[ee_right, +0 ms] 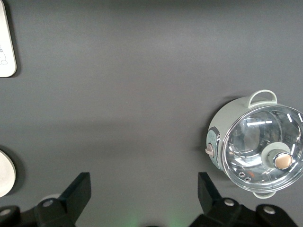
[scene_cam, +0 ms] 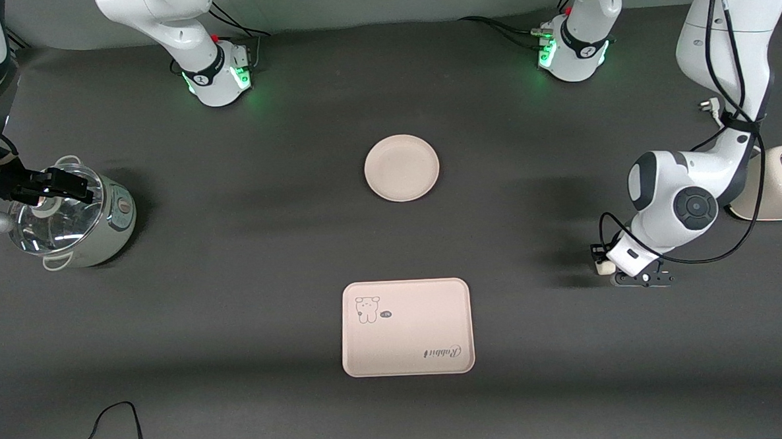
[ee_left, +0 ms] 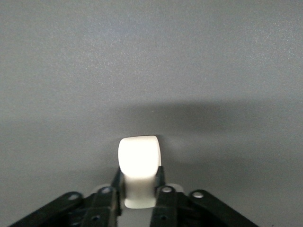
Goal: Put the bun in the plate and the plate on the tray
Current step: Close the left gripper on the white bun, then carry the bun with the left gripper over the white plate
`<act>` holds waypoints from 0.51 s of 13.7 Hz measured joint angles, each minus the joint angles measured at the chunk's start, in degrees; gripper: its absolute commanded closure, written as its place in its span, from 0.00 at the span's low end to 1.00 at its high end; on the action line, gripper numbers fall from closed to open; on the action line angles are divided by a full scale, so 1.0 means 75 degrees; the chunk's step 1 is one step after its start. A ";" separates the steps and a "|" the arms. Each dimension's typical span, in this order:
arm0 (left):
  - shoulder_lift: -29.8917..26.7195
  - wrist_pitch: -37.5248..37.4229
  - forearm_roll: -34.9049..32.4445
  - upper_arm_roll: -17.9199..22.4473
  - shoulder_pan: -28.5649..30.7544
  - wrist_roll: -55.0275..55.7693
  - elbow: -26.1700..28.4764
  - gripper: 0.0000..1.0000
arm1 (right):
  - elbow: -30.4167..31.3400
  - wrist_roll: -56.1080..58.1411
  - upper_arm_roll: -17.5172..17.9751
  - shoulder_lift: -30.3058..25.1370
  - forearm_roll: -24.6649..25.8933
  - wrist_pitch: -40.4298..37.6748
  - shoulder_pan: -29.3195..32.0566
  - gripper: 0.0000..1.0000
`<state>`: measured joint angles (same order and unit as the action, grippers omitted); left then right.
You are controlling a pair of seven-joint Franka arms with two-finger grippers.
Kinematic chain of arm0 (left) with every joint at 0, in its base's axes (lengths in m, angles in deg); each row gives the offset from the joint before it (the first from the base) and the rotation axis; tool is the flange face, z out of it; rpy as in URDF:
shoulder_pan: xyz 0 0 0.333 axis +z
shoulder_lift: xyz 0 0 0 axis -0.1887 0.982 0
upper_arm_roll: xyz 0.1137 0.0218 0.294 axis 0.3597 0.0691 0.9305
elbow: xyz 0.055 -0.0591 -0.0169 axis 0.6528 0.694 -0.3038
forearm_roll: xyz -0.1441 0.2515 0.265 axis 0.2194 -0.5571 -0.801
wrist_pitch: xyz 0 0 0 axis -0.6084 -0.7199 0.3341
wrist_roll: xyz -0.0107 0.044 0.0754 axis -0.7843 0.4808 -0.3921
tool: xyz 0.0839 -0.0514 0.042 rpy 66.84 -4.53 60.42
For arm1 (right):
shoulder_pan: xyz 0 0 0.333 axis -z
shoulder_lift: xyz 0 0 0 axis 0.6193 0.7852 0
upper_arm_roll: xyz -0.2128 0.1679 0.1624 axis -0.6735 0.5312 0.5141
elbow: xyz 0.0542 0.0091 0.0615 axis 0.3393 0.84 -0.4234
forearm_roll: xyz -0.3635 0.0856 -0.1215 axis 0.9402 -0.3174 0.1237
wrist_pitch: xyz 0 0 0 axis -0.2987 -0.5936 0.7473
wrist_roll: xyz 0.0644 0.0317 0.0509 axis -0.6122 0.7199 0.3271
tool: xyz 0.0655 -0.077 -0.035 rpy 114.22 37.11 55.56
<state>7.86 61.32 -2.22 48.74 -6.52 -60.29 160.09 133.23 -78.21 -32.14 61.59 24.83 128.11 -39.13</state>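
The bun (ee_left: 138, 163) is sitting pinched between the left gripper (scene_cam: 605, 267)'s closed fingers, low at the table toward the left arm's end, well apart from the plate (scene_cam: 402, 167). The plate is lying bare, farther from the front camera than the tray (scene_cam: 407, 327), so both placements are remaining. The right gripper (ee_right: 142, 196) is waiting wide open and empty over the table near the pot (scene_cam: 74, 217).

Bun (ee_left: 138, 165): small off-white smooth lump, pinched in left gripper (ee_left: 137, 187), at right of front view. Plate (scene_cam: 402, 167): round cream dish, empty, frame centre. Tray (scene_cam: 407, 327): cream-pink rectangle, cartoon animal and "Rabbit" script, lower centre, empty.
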 measured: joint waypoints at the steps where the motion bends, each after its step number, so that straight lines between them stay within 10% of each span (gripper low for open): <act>1: 0.0000 0.0001 -0.0001 0.0000 0.0000 0.0000 -0.0002 0.81 | 0.0000 0.0000 0.0000 0.0000 0.0000 0.0000 0.0000 0.00; 7: -0.0452 -0.0681 -0.0005 -0.0073 -0.0010 0.0000 -0.0224 0.79 | -0.0001 0.0000 0.0000 0.0000 0.0000 0.0000 0.0000 0.00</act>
<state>4.46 56.21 -2.26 48.19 -6.60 -60.29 158.41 133.22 -78.21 -32.14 61.59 24.83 128.11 -39.13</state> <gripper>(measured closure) 0.793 0.000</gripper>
